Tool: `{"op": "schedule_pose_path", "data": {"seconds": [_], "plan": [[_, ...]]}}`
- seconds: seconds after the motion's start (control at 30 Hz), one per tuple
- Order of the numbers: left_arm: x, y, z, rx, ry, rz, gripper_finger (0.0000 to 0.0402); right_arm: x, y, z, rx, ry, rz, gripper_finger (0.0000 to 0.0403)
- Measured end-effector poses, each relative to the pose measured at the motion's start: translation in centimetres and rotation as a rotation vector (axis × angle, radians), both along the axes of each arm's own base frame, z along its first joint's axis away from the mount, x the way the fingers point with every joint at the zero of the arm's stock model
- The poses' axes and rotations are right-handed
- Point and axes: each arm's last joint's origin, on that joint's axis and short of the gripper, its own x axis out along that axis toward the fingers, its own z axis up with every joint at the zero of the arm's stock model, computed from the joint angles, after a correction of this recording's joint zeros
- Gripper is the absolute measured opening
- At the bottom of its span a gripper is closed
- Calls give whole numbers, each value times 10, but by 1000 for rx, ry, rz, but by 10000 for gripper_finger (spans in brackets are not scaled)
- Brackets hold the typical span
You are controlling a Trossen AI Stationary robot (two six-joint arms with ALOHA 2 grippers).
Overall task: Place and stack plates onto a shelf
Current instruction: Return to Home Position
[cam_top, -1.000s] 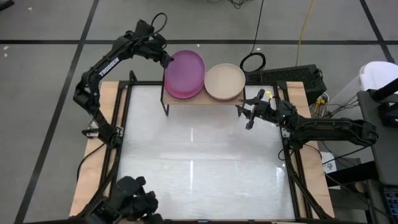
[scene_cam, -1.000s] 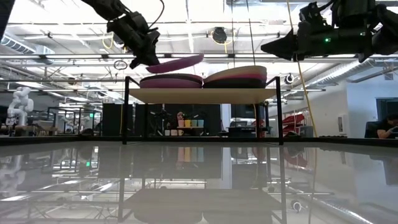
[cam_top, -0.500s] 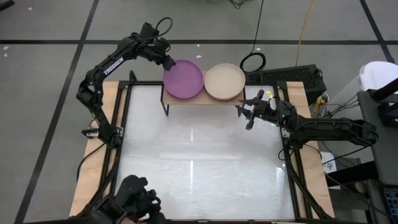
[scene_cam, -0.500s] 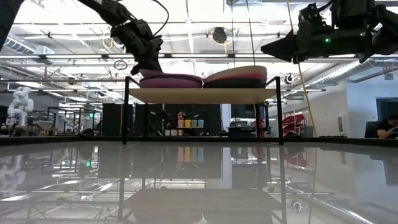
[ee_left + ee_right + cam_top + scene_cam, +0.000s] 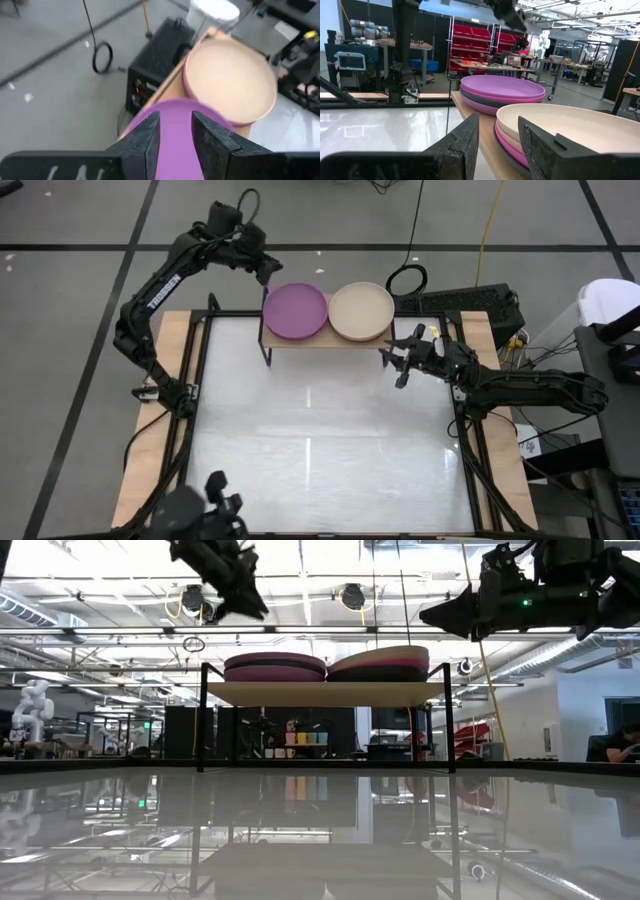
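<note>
The shelf (image 5: 310, 343) stands at the table's far edge, with two stacks of plates on its wooden board (image 5: 325, 693). A purple plate (image 5: 295, 310) tops the left stack (image 5: 275, 667) and lies flat. A beige plate (image 5: 361, 311) tops the right stack (image 5: 380, 662). My left gripper (image 5: 265, 270) hovers open above and beyond the purple stack's far-left rim (image 5: 175, 127), clear of it (image 5: 245, 600). My right gripper (image 5: 395, 365) waits open just right of the shelf, level with the plates (image 5: 502, 87), with nothing between its fingers.
The white tabletop (image 5: 320, 440) stretches in front of the shelf. The shelf's thin black legs (image 5: 203, 720) stand on it. Beyond the table's far edge are a black box (image 5: 470, 305) and a coiled cable (image 5: 407, 279) on the floor.
My left gripper has let go of the purple plate, which was tilted above the left stack and now lies flat on top of it. The gripper has then risen and drawn back toward the far left, clear of the stack. My right arm has kept still.
</note>
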Motion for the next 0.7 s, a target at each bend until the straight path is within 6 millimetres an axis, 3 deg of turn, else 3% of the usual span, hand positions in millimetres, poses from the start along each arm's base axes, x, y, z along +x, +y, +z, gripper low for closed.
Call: {"op": "schedule_pose_path", "data": {"seconds": [0.33,0.57,0.7], "plan": [[-40,-52,55,169,-63,32,116,-5,4,7,-3,33,55,118],[-65,-97,72,251,-76,-8,116,-14,7,30,-2,126,45,118],[-73,-115,69,320,-103,-8,116,-25,9,37,-35,124,-18,118]]}}
